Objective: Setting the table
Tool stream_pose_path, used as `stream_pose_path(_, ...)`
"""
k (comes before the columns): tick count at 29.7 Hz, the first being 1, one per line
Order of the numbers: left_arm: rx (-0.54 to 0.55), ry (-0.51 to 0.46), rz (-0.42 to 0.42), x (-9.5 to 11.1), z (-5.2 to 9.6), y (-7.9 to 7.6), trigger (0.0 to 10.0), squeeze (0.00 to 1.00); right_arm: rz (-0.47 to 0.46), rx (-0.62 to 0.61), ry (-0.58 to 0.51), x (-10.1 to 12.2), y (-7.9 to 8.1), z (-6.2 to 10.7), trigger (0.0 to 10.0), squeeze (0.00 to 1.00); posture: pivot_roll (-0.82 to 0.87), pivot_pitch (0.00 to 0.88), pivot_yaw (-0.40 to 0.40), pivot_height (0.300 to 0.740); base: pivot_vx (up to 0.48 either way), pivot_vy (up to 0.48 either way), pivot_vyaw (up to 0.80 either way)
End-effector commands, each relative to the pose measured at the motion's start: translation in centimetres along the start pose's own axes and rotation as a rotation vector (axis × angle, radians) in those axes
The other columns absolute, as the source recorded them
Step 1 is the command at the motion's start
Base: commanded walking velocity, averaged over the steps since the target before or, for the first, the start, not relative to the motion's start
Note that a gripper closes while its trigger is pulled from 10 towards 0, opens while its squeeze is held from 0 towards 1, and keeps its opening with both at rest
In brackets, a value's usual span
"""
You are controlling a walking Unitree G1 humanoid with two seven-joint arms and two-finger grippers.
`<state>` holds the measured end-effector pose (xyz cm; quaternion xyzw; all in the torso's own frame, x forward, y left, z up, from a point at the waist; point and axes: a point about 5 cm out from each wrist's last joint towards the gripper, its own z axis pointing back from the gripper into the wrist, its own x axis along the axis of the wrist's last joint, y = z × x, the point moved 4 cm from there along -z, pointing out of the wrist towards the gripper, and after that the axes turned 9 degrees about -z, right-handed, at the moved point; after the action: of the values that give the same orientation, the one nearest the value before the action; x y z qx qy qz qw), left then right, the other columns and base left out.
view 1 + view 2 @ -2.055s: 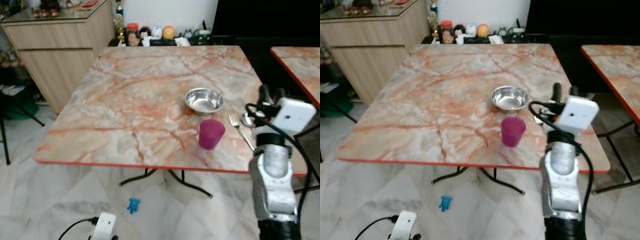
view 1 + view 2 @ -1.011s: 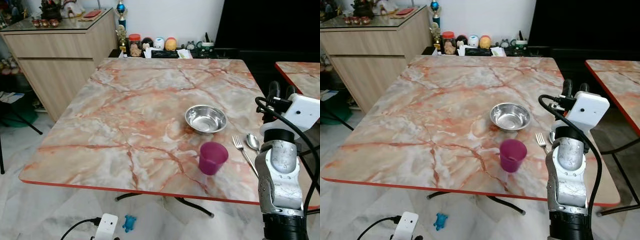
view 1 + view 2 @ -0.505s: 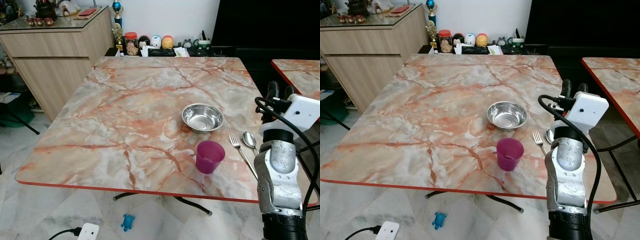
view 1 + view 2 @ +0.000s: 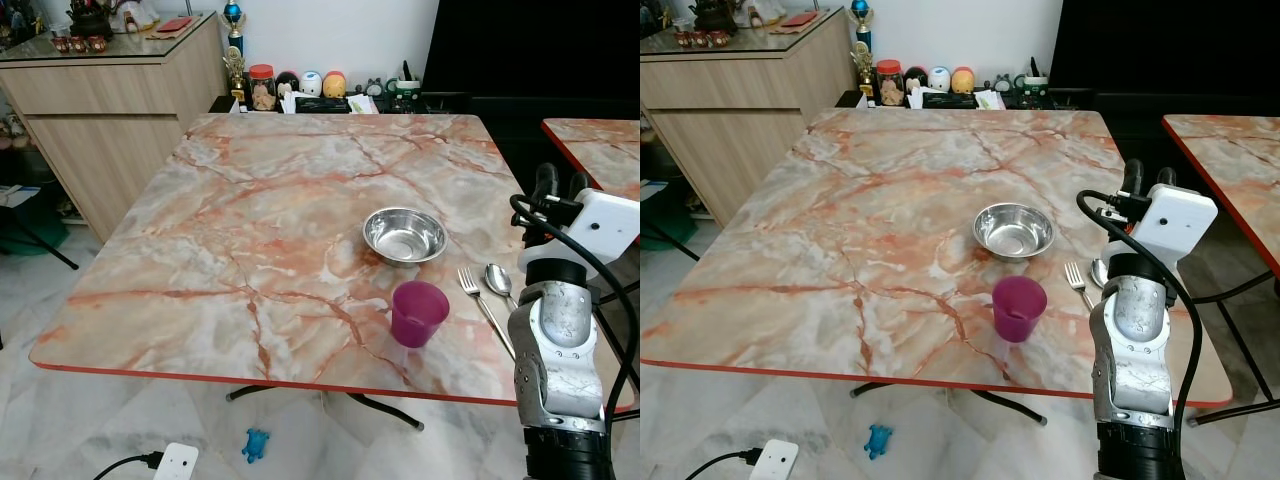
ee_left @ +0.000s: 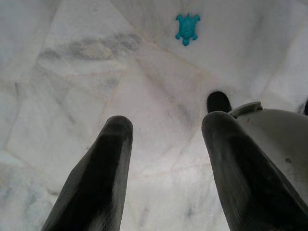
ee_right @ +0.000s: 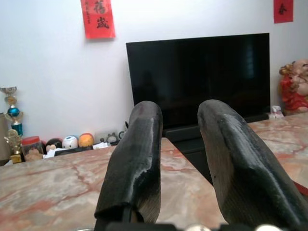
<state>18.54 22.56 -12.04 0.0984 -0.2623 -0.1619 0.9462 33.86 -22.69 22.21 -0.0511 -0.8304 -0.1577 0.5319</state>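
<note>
At the lower right of the frame, the right gripper is standing raised at the near right edge of the marble table, its fingers spread apart and holding nothing, while the left gripper, also spread and empty, is hanging over the pale floor near a small teal toy turtle. Right of centre, a magenta cup is sitting nearest, a fork and spoon are lying side by side just right of it, and a steel bowl is resting just behind. Farther back, jars and figurines are lining the wall at upper centre, beside a wooden cabinet at upper left.
</note>
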Motion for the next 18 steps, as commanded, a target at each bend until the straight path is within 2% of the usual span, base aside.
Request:
stream_pose_path(1,-0.008,0.018,-0.002,-0.44,0.04,-0.06,10.0,0.00,-0.006,0.000,0.001,-0.11,0.15,-0.10,10.0,0.00,-0.03,0.000,0.009,0.740,0.274,0.000,0.00)
stream_pose_path(13,-0.007,0.022,-0.010,-0.67,0.09,-0.06,10.0,0.00,-0.016,0.006,0.003,-0.24,0.48,-0.23,10.0,0.00,-0.03,0.000,0.008,0.740,0.300,0.000,0.00)
stream_pose_path(18,-0.013,0.014,-0.010,-0.54,0.08,-0.21,10.0,0.00,-0.015,0.003,0.000,-0.19,0.41,-0.17,10.0,0.00,-0.03,0.000,0.008,0.740,0.000,0.000,0.00)
